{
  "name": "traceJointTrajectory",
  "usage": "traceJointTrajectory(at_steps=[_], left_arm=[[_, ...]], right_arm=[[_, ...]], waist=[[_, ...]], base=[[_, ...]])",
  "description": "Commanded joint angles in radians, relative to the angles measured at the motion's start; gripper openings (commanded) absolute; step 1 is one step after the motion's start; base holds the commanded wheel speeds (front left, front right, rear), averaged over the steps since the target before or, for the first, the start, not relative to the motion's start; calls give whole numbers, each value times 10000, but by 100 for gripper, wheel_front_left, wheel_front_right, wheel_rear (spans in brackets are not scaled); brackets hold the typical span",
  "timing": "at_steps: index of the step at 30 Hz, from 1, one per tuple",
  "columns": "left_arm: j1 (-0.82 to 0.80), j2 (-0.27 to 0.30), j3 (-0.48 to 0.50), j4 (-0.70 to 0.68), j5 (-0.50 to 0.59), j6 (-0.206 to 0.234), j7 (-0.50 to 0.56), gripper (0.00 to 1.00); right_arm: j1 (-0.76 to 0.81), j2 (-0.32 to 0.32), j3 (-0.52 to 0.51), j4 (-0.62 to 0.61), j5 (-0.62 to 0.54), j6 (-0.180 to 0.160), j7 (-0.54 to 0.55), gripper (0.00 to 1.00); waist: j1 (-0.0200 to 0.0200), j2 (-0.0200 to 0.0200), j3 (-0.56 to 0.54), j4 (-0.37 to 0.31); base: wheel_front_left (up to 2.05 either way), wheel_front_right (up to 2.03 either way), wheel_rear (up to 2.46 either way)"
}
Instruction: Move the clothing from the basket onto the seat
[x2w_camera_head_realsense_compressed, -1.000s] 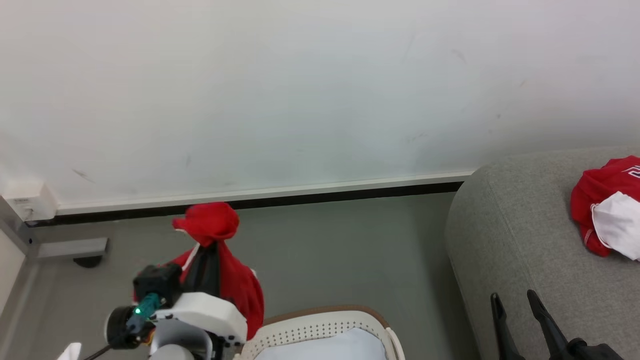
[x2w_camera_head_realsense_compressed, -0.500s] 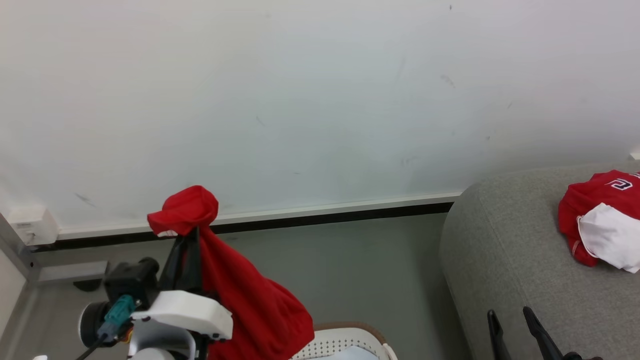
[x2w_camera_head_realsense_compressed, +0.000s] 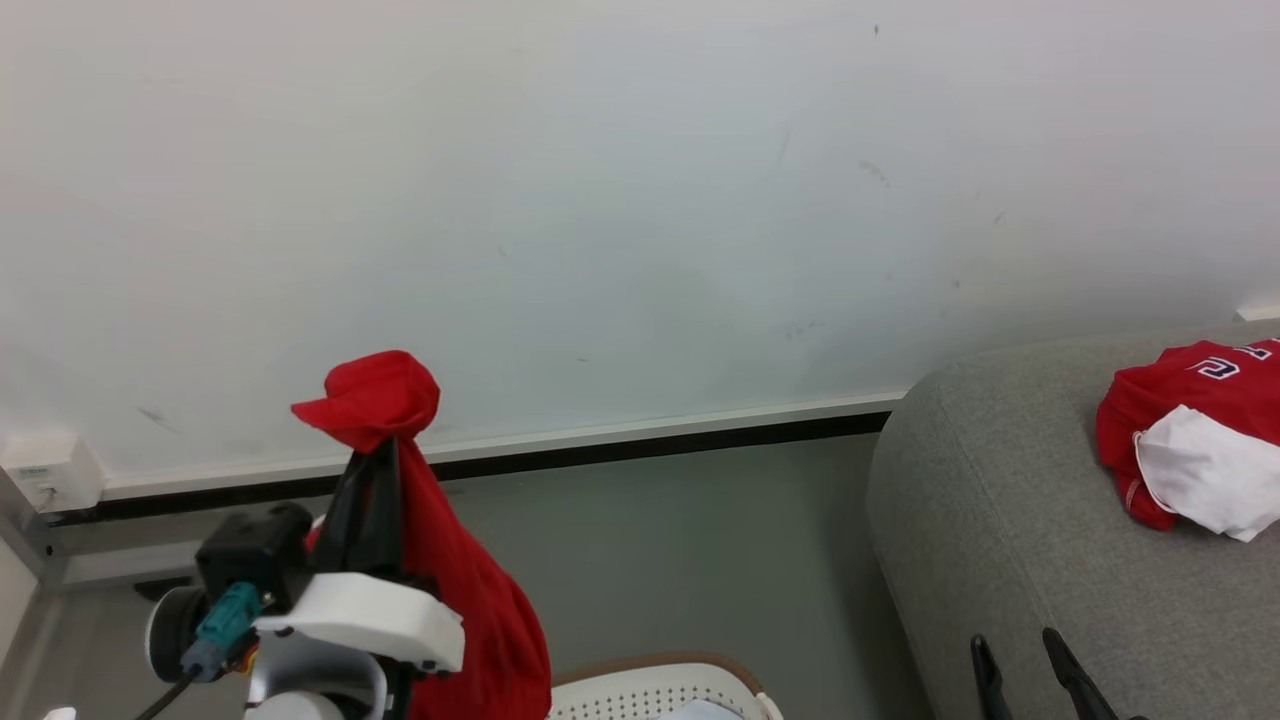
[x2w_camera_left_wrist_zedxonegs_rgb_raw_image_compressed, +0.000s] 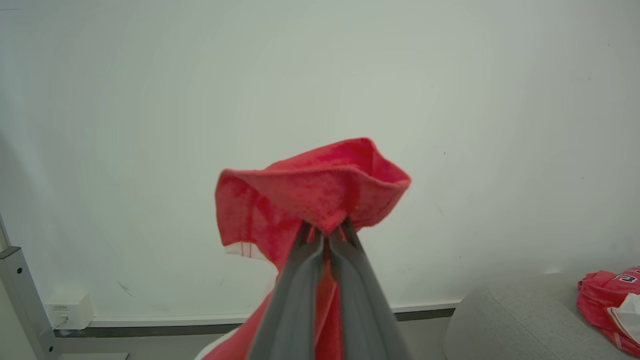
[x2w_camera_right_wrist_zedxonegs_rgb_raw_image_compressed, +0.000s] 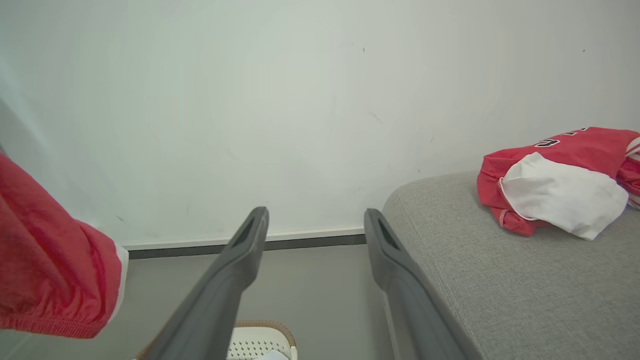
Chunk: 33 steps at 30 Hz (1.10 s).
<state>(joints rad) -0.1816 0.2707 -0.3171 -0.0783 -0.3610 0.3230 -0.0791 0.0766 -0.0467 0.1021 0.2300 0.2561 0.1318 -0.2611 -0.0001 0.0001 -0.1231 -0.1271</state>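
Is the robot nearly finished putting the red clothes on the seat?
Partly. Done: one red-and-white garment lies on the grey seat. In hand: the left claw is shut on a second red garment, held up clear of the basket. Left: carry it to the seat and let go. The right claw is open, empty. The basket's inside is mostly hidden.

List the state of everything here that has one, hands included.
Left hand, shut on the red garment.
Red garment, lifted, hanging from the left hand.
Right hand, open, empty.
Basket, upright on the floor.
Second garment, lying crumpled on the seat.
Seat, holding the second garment.
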Motion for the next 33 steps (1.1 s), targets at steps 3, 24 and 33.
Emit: traceJointTrajectory(at_steps=[3, 24, 33], left_arm=[[105, 122, -6, -123, 161, 31, 52, 0], [-236, 15, -436, -456, 219, -25, 251, 0], [-580, -123, -732, -276, 195, -203, 284, 0]], right_arm=[[105, -29, 88, 11, 48, -22, -19, 100], [-1939, -1403, 4135, -607, 241, -22, 787, 100], [-4272, -1307, 6786, 381, 1344, -22, 1119, 100]], waist=[[1, -1, 41, -32], [1, -1, 332, 58], [1, -1, 462, 432]], base=[[0, 0, 0], [0, 0, 0], [0, 0, 0]])
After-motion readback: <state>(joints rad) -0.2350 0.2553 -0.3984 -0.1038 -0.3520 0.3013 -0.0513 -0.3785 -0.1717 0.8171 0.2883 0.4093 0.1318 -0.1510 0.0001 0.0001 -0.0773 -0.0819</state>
